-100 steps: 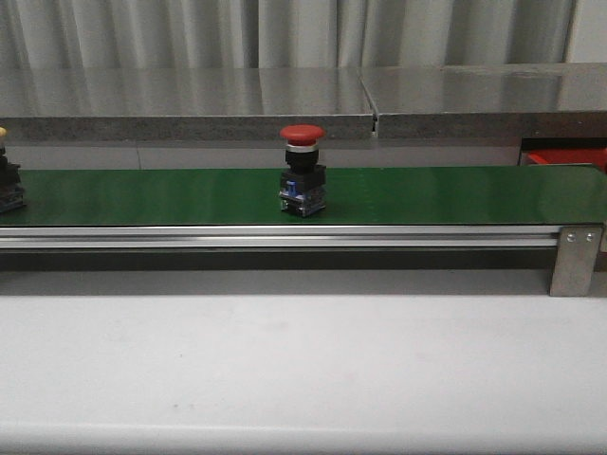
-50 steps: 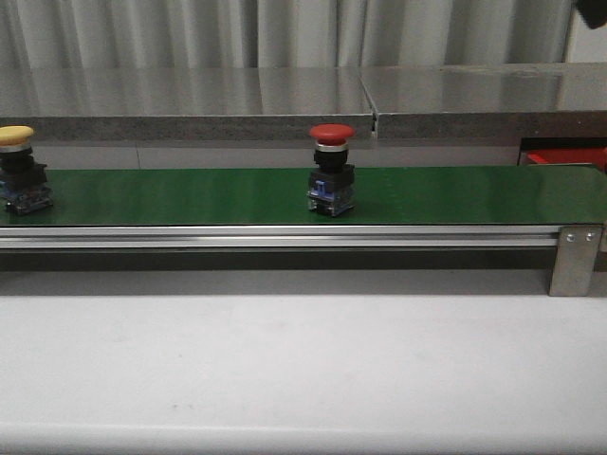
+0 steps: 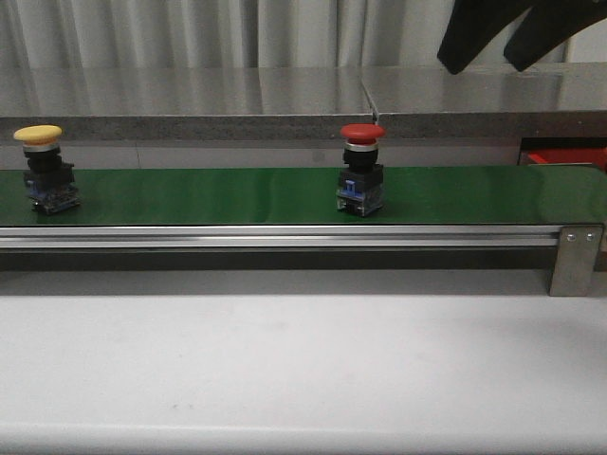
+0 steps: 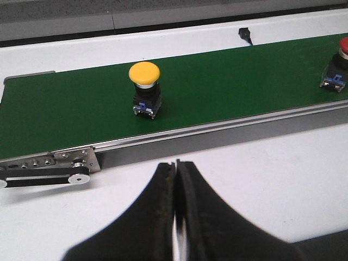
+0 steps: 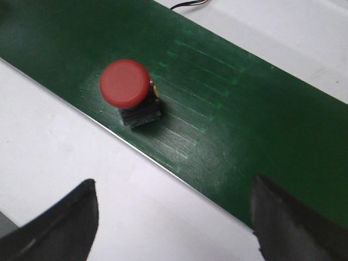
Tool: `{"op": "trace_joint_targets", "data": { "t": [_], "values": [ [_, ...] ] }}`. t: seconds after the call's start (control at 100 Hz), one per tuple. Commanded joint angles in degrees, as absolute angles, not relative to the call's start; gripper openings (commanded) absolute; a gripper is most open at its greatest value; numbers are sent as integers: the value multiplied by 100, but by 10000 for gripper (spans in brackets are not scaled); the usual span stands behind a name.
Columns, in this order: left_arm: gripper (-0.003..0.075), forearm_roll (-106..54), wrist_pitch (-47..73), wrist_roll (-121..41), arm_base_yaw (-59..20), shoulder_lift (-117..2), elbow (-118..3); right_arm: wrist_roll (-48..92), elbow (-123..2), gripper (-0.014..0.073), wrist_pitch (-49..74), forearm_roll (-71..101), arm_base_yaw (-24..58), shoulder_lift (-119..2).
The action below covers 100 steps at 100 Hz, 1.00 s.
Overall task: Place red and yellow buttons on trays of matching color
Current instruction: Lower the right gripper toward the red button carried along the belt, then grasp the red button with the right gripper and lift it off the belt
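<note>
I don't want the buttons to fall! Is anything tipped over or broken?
Nothing stands out. The red button and the yellow button both stand upright on the green belt, caps on top, apart from each other. No damage shows.

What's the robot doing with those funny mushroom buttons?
Nothing is being held yet. A red button and a yellow button stand upright on the green belt. The right gripper hangs open up and to the right of the red one. The left gripper is shut, off the belt near the yellow one.
</note>
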State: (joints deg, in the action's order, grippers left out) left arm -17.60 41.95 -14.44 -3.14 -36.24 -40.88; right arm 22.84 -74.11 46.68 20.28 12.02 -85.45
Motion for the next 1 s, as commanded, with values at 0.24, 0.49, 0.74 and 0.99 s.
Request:
{"op": "trace_joint_targets", "data": {
  "t": [0.24,0.49,0.74,0.99],
  "values": [
    [-20,-1859,3854,-1436,-362,-3609,-4238,2763,-8460,574,5110,2105,1207,-9395],
    [-20,-1859,3854,-1436,-362,-3609,-4238,3223,-8651,574,5267,2419,1212,-9816],
    [-20,-1859,3854,-1436,-362,-3609,-4238,3403,-8657,573,4928,2586,1212,-10051],
    [-20,-1859,3854,-1436,-362,-3609,-4238,3505,-8662,412,4688,2617,1212,-10170]
  ]
}}
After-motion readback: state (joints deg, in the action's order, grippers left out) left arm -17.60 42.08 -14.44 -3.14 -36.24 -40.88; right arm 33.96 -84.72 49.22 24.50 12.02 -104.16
